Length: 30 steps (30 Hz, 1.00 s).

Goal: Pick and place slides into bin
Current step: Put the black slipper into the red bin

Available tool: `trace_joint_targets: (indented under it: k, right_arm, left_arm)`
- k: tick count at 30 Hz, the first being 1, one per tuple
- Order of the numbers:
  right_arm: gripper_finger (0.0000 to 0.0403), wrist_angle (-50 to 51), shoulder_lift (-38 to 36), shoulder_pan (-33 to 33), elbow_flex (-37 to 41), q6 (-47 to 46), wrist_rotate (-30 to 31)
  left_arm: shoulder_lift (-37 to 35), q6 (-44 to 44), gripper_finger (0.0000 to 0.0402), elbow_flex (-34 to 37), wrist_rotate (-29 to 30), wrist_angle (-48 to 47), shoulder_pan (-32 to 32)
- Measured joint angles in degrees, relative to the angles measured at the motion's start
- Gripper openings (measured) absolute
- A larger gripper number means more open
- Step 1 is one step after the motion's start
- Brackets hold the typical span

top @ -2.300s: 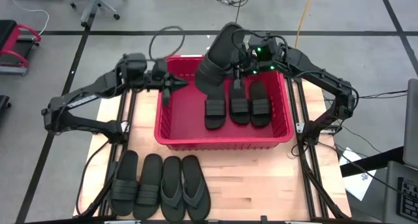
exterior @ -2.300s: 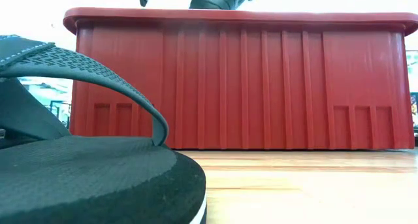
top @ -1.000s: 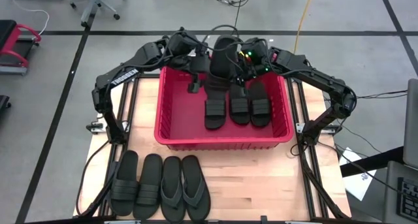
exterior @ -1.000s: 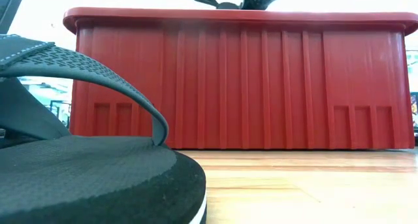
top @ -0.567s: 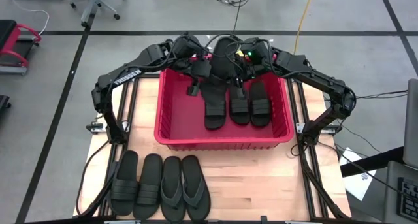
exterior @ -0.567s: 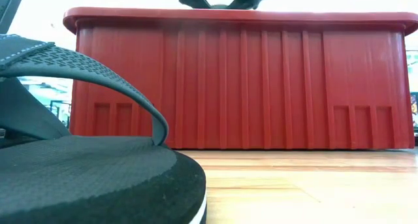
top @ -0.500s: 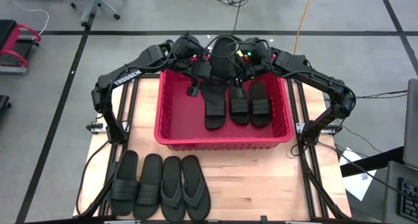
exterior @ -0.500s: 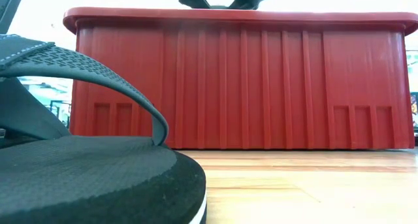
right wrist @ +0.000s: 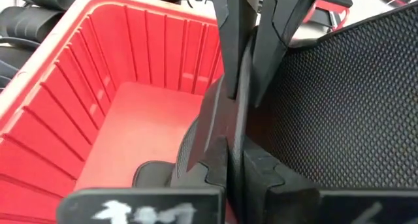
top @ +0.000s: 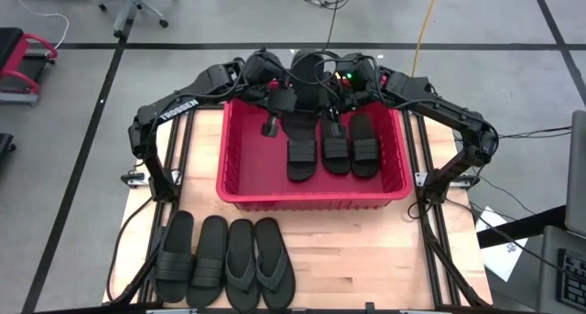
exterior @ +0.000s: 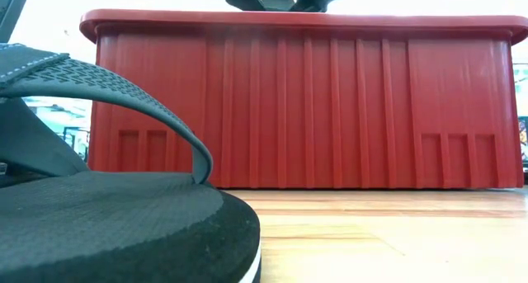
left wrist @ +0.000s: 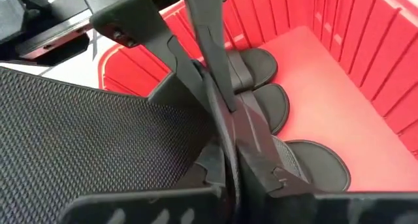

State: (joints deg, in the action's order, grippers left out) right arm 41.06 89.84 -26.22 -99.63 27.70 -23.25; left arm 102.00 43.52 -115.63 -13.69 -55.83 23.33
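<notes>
One black slide (top: 309,69) is held above the far wall of the red bin (top: 311,197), its meshed sole (left wrist: 98,139) turned toward both wrist cameras. My left gripper (top: 293,92) is shut on it from the left and my right gripper (top: 330,91) from the right. Three slides (top: 335,147) lie flat side by side on the bin's floor. Several more slides (top: 224,262) lie in a row on the table near its front edge. My left gripper (left wrist: 222,119) pinches the slide's edge (left wrist: 192,126) between its two fingers, at the end nearer the bin. It comes from the table's left, slanting down. The slide is clear of the bin. My right gripper (right wrist: 238,119) pinches the same end of the slide (right wrist: 268,119) between its two fingers, facing the left gripper. It comes from the table's right, slanting down. The slide is lifted clear, its sole running away toward the far side.
The left third of the bin's floor (top: 252,163) is bare red plastic. In the low view one slide (exterior: 99,209) fills the foreground before the bin's near wall (exterior: 305,101). Cables and a chair lie on the floor beyond the table.
My left gripper has sunk a little toward the held slide's left side and shut on its edge, taking hold next to my right gripper. The slide has stayed above the bin's far wall in my right gripper.
</notes>
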Motion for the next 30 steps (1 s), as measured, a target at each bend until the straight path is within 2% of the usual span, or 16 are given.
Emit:
trace_joint_targets:
  k: [5, 11, 18, 22, 26, 30]
  right_arm:
    - [0.0026, 0.11, -0.07, -0.01, -0.22, -0.53, -0.16]
    - [0.0083, -0.83, -0.33, -0.13, -0.42, -3.26, -0.44]
    - [0.0167, 1.25, -0.33, -0.40, -0.39, -6.08, 2.78]
    - [0.0201, 2.47, -0.33, -0.39, -0.35, -5.43, 7.46]
    - [0.0214, 4.87, -0.33, -0.42, -0.19, -4.97, 11.76]
    - [0.0201, 7.71, -0.52, -0.48, -0.15, -4.63, 14.21]
  left_arm:
    - [0.27, -4.08, 0.0004, -0.58, -1.57, -0.06, 1.60]
    - [0.37, -9.47, 0.0002, -1.73, -7.44, -0.53, 4.35]
    - [0.35, -12.72, 0.0001, -1.79, -10.24, -4.35, 6.02]
    - [0.32, -13.83, 0.0001, -1.81, -10.94, -5.71, 6.05]
    - [0.10, -12.34, 0.0001, -1.95, -10.75, -8.45, 7.17]
    - [0.09, -12.84, 0.0000, -1.96, -13.99, -10.76, 10.15]
